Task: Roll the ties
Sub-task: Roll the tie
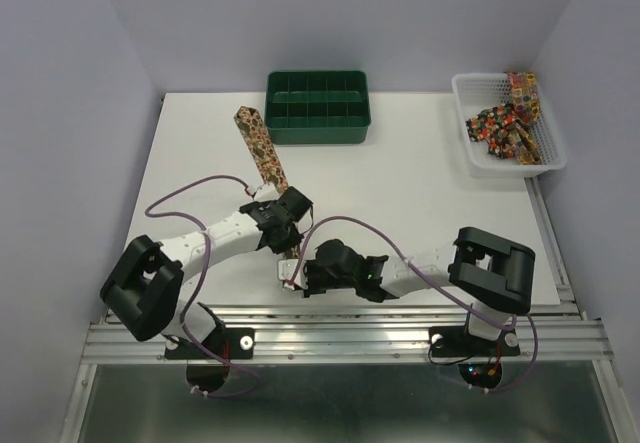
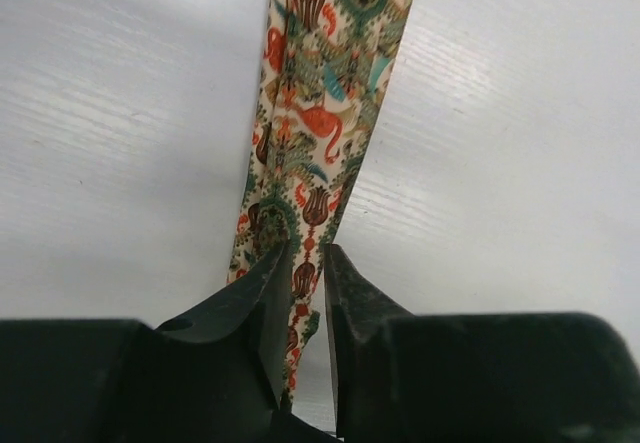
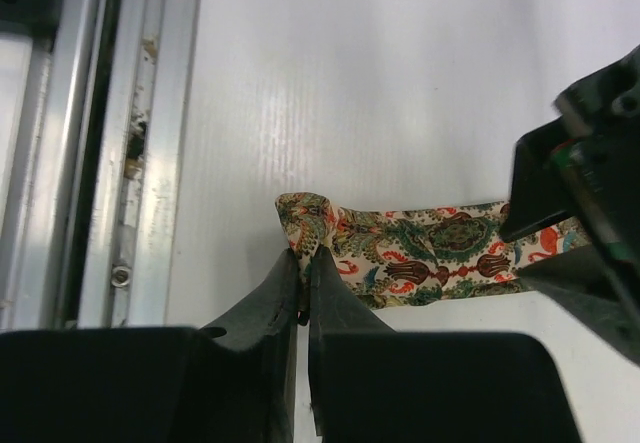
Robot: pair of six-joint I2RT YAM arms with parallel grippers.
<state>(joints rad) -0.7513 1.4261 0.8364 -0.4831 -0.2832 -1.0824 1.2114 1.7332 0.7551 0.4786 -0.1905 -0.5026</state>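
Observation:
One tie (image 1: 262,148), in a busy red, green and tan print, lies along the table from near the green tray toward the front. My left gripper (image 1: 290,235) is over its near part; in the left wrist view its jaws (image 2: 308,263) are slightly open over the narrow strip of the tie (image 2: 330,93). My right gripper (image 1: 298,275) holds the tie's near end; in the right wrist view it (image 3: 305,255) is shut on the folded-over end of the tie (image 3: 430,253). The left gripper (image 3: 585,193) shows at the right of that view, close by.
A green compartment tray (image 1: 318,123) stands at the back centre. A white mesh basket (image 1: 470,143) at the back right holds more ties (image 1: 505,123). The metal rail of the table's front edge (image 3: 140,163) runs just in front of my right gripper.

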